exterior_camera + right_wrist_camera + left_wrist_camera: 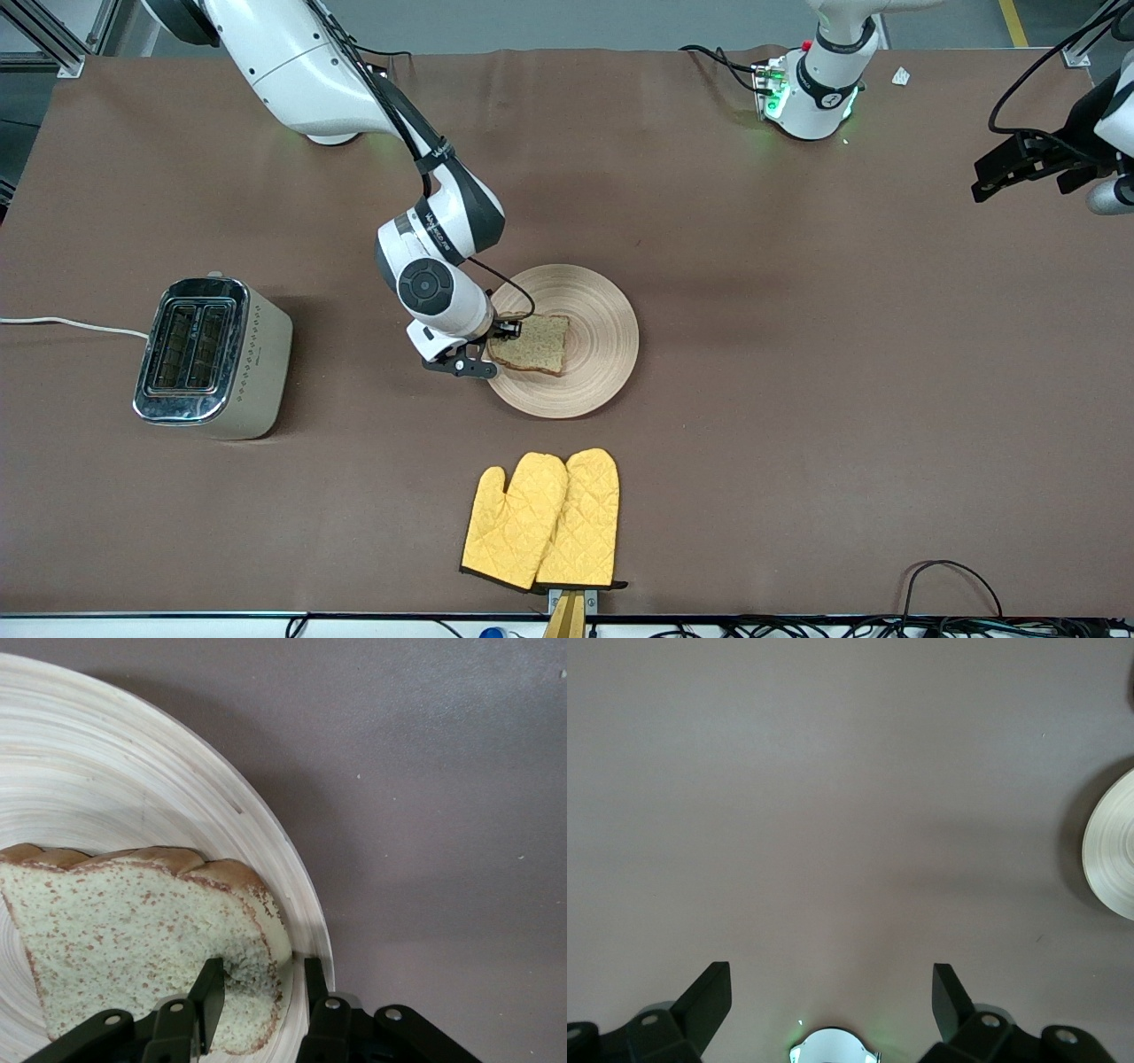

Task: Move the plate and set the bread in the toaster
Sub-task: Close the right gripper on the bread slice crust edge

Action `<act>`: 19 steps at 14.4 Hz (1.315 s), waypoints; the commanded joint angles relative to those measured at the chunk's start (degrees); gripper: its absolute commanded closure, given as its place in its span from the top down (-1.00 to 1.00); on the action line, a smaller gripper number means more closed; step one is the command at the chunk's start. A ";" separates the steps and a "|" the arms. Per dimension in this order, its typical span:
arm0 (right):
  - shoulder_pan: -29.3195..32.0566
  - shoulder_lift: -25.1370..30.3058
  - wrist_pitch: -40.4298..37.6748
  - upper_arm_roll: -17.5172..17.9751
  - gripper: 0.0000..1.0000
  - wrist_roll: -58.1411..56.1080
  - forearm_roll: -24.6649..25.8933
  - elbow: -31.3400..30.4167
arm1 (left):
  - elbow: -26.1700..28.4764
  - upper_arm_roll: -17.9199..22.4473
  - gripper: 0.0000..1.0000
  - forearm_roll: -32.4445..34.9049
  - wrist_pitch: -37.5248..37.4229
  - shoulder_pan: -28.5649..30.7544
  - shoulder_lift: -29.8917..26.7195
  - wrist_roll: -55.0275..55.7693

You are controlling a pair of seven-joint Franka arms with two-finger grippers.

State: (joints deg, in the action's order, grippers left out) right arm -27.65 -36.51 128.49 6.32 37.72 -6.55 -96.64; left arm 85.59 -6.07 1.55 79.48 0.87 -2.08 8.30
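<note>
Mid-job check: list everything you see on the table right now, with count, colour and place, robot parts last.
plate: one, light tan, mid-table.
bread: one slice, speckled brown, on the plate at its edge toward the right arm's end.
toaster: one, cream with chrome top, toward the right arm's end of the table.
oven mitts: two, yellow, side by side, nearer the front camera than the plate.
right end effector: fingers closing on the bread's edge.
left end effector: open over bare table, waiting.

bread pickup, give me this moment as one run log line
phase: grasp | right gripper: closing on bread edge, on plate | left gripper: open, waiting over bare table | toaster: slots empty
</note>
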 commanded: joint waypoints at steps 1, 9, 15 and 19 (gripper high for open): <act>-0.92 -0.49 0.35 -0.35 -0.15 1.13 0.67 0.58 | 1.95 1.58 1.00 -0.15 0.50 -2.36 -2.05 -0.13; -0.83 -0.84 2.02 -0.35 -0.30 1.57 0.49 0.41 | 1.60 2.20 1.00 2.40 1.91 -5.00 -1.62 -0.04; -0.83 -1.20 2.29 -0.35 -0.41 1.48 0.67 0.41 | 0.63 2.29 1.00 2.31 2.08 -4.30 -0.91 -0.13; -0.83 -1.20 2.38 -0.35 -0.67 1.39 0.75 0.32 | 0.54 2.82 1.00 1.79 2.08 -4.12 -0.82 -0.30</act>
State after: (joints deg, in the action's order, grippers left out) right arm -27.97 -36.96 129.98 6.24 37.96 -6.55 -96.65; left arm 86.24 -3.79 2.85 81.14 -3.06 -2.69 8.31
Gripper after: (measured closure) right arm 0.789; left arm 0.000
